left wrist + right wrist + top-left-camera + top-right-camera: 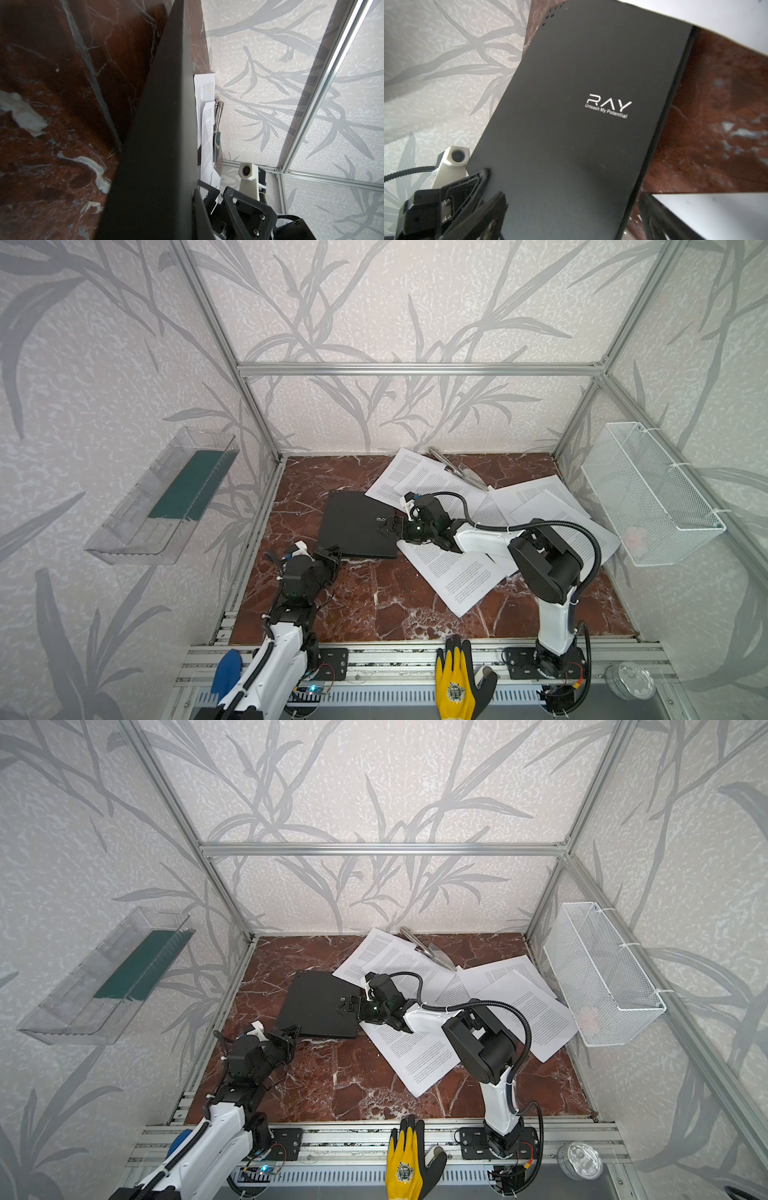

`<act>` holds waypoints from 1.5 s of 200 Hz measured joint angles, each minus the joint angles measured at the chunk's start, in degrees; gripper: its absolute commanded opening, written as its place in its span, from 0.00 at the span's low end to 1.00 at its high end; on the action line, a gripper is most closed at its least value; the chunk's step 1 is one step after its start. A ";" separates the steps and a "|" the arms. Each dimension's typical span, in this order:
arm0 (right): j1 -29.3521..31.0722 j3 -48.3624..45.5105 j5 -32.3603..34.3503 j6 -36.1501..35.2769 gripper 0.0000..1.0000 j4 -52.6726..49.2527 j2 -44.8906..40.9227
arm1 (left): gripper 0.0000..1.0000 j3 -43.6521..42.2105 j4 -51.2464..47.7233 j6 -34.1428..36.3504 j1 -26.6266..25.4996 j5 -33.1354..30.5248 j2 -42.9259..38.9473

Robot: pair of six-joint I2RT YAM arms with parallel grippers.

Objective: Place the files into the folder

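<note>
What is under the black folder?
The folder lies on the red marble table. Printed sheets meet its right side; whether any reach underneath is hidden by its black cover. The left tool pinches its near corner.

Thin matte-black flat folder (162,124) fills the middle at a super shallow angle, red-brown marble tabletop (62,104) beside it, white printed paper sheets (207,128) and a shiny metal rod (219,113) just past it.
</note>
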 measured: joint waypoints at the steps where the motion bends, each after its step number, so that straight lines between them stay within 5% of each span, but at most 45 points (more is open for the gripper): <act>1: 0.00 0.09 0.02 -0.04 0.98 -0.02 0.00 | 0.00 0.00 0.00 -0.02 0.00 0.00 -0.09; 246: -1.77 0.92 -4.83 7.56 0.94 5.22 2.08 | 0.00 0.00 3.19 -1.29 -0.85 0.26 0.72; 279: -1.99 0.92 -5.70 9.62 0.85 7.34 3.96 | 0.00 0.00 4.35 -1.62 -1.70 0.55 1.62; 300: -2.45 0.92 -6.40 11.37 0.70 9.92 5.64 | 0.00 0.00 5.07 -1.75 -1.86 0.50 1.70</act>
